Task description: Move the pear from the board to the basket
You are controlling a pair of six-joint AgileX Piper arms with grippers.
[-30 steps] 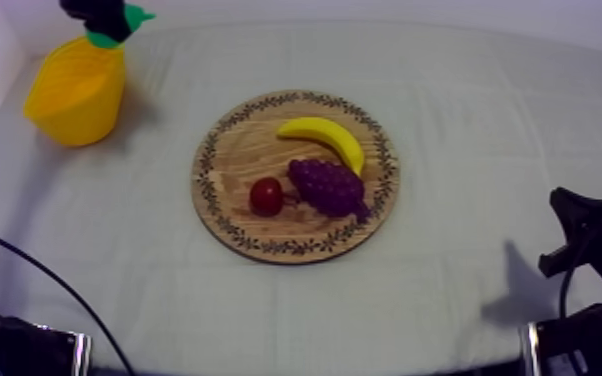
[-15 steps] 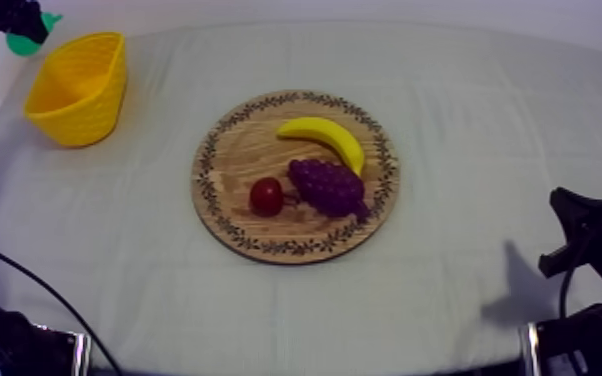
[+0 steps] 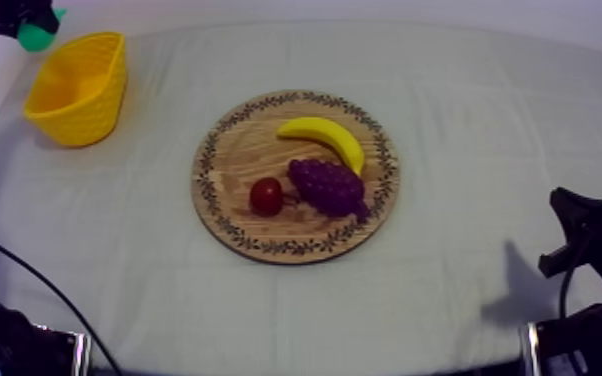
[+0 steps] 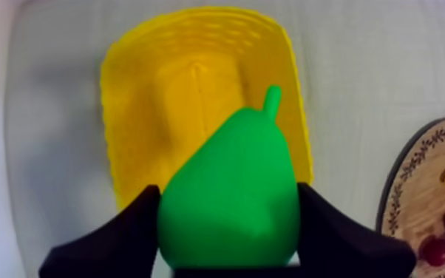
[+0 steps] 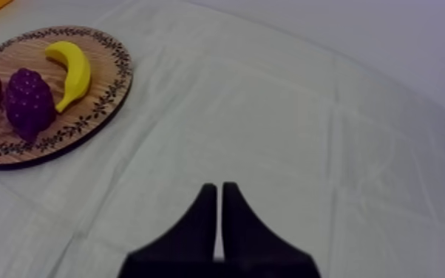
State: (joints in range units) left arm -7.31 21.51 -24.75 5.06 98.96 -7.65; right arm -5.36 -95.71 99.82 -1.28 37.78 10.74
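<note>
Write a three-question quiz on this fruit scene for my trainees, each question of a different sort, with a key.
1. True or false: the pear lies inside the yellow basket.
2. The right gripper is: A open; B shut on nothing; C shut on the pear.
3. Fill in: the wooden board bears ___ fruits.
Key: 1 false; 2 B; 3 three.
</note>
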